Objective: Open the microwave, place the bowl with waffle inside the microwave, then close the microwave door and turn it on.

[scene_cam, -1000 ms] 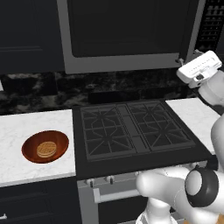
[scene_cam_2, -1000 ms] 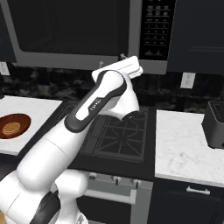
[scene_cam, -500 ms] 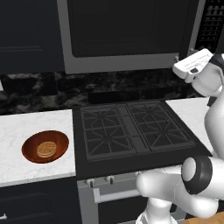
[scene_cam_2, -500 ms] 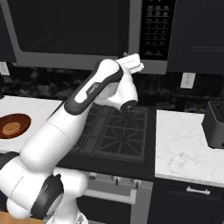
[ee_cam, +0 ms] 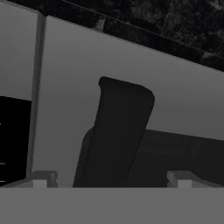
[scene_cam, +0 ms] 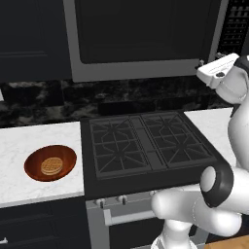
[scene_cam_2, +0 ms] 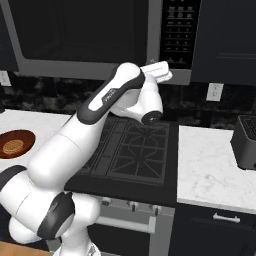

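1. Microwave door [scene_cam: 146, 39] handle [ee_cam: 118, 135] filled the middle of the hand view, dark and upright between the two finger tips [ee_cam: 41, 178], which stood well apart on either side of it. The gripper [ee_cam: 109, 181] was spread open and held nothing; contact with the handle could not be confirmed from these pictures.
2. A good pull would probably call for pushing in a little further so both pads pass the bar, then closing squarely on it and not on its rounded end, where a pinch could slip off.
3. The gripper [scene_cam: 220, 72] sat at the lower right corner of the door, just beside the black button panel [scene_cam_2: 177, 30]. The pull should likely follow an arc about the hinge on the far left edge, not a straight line, or the fingers may lose the bar.
4. The stove [scene_cam: 146, 146] lay below the arm.
5. Farther off, the bowl [scene_cam: 50, 163] rested on the white counter [scene_cam: 19, 146] left of the stove, the waffle [scene_cam: 51, 166] flat inside it, untouched.
6. The microwave [scene_cam_2: 95, 35] hung above the stove, door shut.
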Controlling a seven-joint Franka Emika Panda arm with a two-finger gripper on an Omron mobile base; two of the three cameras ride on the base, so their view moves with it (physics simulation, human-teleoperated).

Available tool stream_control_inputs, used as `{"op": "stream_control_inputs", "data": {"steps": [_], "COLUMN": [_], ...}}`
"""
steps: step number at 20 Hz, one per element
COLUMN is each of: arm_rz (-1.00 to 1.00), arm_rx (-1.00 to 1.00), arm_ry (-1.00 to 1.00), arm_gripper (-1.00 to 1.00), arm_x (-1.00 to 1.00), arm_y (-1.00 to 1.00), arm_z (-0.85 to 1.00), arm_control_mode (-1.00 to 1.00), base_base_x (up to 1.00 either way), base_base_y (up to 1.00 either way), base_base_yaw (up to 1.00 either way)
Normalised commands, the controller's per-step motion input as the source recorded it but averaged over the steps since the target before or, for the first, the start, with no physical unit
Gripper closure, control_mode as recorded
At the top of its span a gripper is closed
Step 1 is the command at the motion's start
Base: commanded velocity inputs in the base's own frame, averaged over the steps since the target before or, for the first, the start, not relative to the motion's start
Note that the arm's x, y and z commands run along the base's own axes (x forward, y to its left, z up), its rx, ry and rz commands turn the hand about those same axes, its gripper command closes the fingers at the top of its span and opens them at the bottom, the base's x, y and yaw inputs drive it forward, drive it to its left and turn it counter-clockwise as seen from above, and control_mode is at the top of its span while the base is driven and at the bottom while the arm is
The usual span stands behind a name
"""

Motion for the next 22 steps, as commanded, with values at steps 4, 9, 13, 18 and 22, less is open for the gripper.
{"op": "stream_control_inputs", "data": {"steps": [4,9,13,18,22], "arm_rz": [-0.04,0.00,0.00,0.01,0.07], "arm_rx": [0.00,0.00,-0.01,-0.01,-0.14], "arm_ry": [0.06,0.01,0.04,0.09,-0.01], "arm_gripper": [-1.00,-1.00,1.00,1.00,1.00], "arm_x": [0.39,0.17,0.00,-0.11,-0.92], "arm_y": [-0.01,0.00,0.01,0.00,0.03], "arm_z": [0.00,0.00,0.00,-0.04,-0.02], "arm_control_mode": [-1.00,-1.00,-1.00,-1.00,-1.00], "base_base_x": [0.00,0.00,0.00,0.00,0.00], "base_base_y": [0.00,0.00,0.00,0.00,0.00], "base_base_yaw": [0.00,0.00,0.00,0.00,0.00]}}
